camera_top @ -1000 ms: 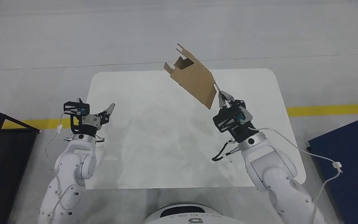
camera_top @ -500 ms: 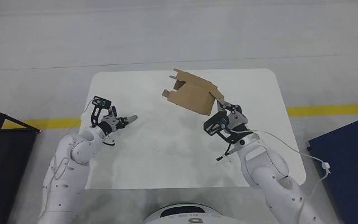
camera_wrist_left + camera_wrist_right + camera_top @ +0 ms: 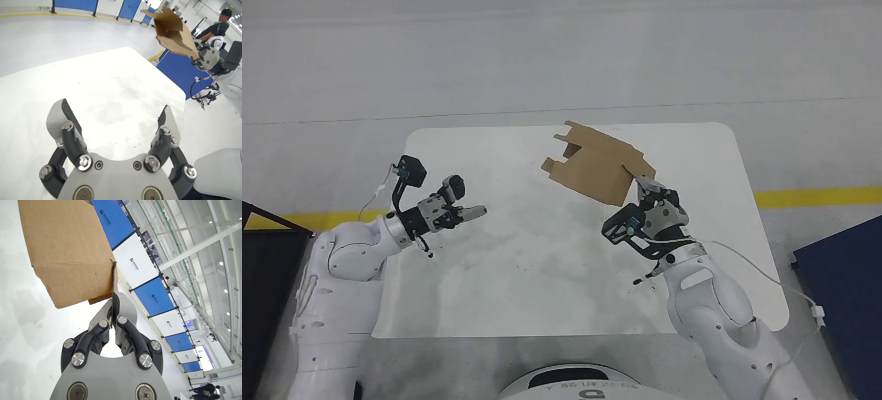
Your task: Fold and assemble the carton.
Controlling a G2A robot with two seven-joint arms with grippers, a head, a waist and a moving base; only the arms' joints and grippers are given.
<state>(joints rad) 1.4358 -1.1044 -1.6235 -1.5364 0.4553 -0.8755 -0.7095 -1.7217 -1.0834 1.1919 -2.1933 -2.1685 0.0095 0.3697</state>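
Observation:
A brown cardboard carton (image 3: 594,163), partly opened into a sleeve with loose flaps, hangs in the air over the far right part of the white table (image 3: 522,290). My right gripper (image 3: 645,186) is shut on the carton's near corner edge (image 3: 114,279), the cardboard pinched between its pads. The left wrist view has the carton (image 3: 173,37) far off, held up by the other arm. My left gripper (image 3: 470,213) is open with nothing between its fingers (image 3: 72,121), low over the table's left side and pointing toward the carton.
The table's middle and near part (image 3: 105,91) lie bare, with faint smudges. A yellow floor line (image 3: 817,196) runs beneath the table, and blue panels (image 3: 177,75) stand beyond its right edge.
The right arm has lowered and tilted the carton from a steep upright slant to a flatter pose. The left arm has swung inward, its gripper now aimed across the table toward the carton.

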